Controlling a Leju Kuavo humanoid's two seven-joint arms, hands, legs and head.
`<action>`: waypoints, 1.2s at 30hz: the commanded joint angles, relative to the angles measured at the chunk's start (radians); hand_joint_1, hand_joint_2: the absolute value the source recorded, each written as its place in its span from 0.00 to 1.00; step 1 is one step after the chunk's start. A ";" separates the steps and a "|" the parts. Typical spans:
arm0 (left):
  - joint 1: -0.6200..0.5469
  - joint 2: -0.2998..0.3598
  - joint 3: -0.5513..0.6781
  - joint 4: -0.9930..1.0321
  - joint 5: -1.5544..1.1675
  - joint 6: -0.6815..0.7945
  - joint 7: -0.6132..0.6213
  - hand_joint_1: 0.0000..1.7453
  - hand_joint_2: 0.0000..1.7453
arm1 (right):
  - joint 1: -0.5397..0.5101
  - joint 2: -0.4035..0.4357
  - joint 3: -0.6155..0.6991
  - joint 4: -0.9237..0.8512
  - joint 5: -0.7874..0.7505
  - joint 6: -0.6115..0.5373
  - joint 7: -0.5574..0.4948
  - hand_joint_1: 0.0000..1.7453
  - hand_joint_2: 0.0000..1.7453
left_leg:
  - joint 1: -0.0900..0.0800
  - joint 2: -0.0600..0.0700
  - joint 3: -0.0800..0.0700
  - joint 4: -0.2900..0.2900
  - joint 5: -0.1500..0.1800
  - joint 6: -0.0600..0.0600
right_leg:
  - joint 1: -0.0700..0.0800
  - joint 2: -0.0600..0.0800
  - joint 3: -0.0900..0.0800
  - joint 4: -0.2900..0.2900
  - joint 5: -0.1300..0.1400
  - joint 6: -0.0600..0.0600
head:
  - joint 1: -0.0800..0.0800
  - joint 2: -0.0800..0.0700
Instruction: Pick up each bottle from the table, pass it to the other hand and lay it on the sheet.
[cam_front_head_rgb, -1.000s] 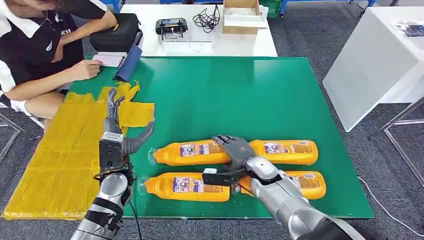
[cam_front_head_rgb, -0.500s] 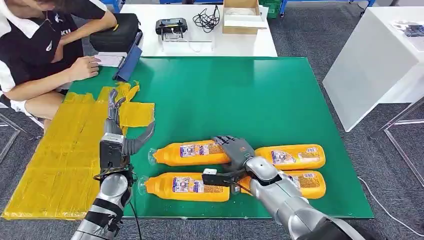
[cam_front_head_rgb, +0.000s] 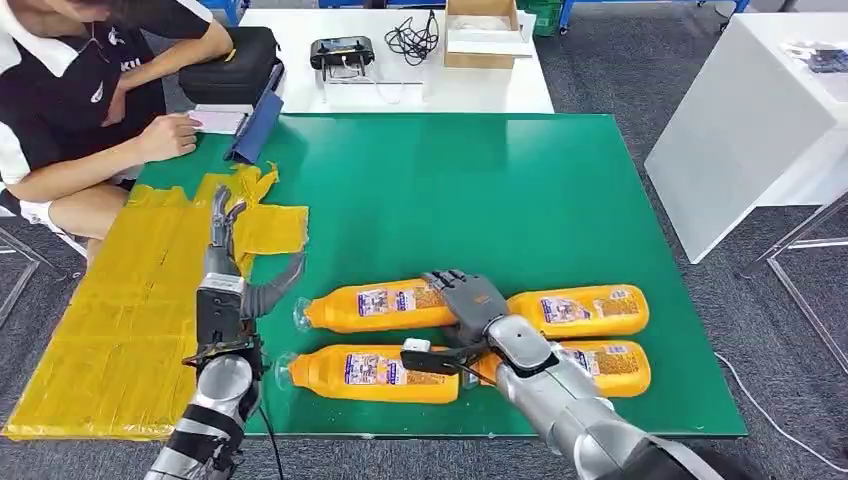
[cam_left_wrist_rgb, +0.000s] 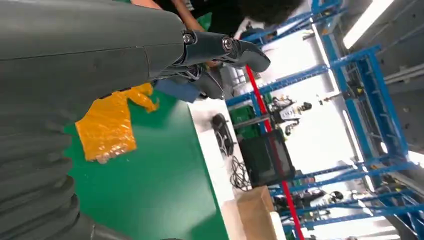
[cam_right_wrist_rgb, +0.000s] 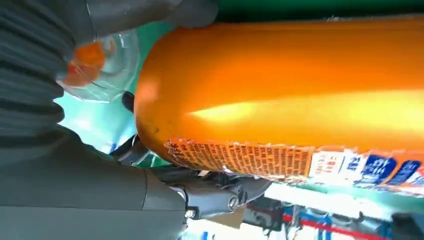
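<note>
Right hand (cam_front_head_rgb: 470, 300): fingers wrapped over far-row left orange plastic bottle (cam_front_head_rgb: 585, 311), lying on green table (cam_front_head_rgb: 480, 190). Left hand (cam_front_head_rgb: 228, 262): empty, fingers spread, above yellow sheet (cam_front_head_rgb: 110, 320).

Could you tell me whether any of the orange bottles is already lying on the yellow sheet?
No, all four orange bottles lie on the green table, right of the yellow sheet.
</note>
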 joint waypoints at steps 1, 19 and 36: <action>0.007 -0.013 0.043 -0.011 -0.014 -0.008 0.014 0.00 1.00 | 0.037 -0.021 0.000 -0.011 0.022 -0.043 0.040 0.96 1.00 | 0.001 -0.002 0.003 -0.001 -0.001 -0.001 | 0.001 -0.001 0.005 -0.002 -0.001 -0.001 | 0.000 0.000; 0.028 -0.021 0.063 -0.012 -0.046 -0.015 0.043 0.00 1.00 | 0.062 0.000 -0.217 -0.073 -0.028 -0.213 0.051 1.00 1.00 | 0.001 0.000 0.002 0.000 -0.001 -0.001 | 0.001 0.000 0.003 -0.001 -0.001 -0.001 | 0.000 0.000; 0.055 -0.023 0.065 -0.031 0.004 -0.103 0.069 0.00 1.00 | 0.193 0.039 -0.559 -0.377 0.024 -0.313 -0.099 1.00 1.00 | 0.001 0.000 0.000 0.000 -0.001 -0.001 | 0.001 0.000 0.001 0.000 -0.001 -0.001 | 0.000 0.000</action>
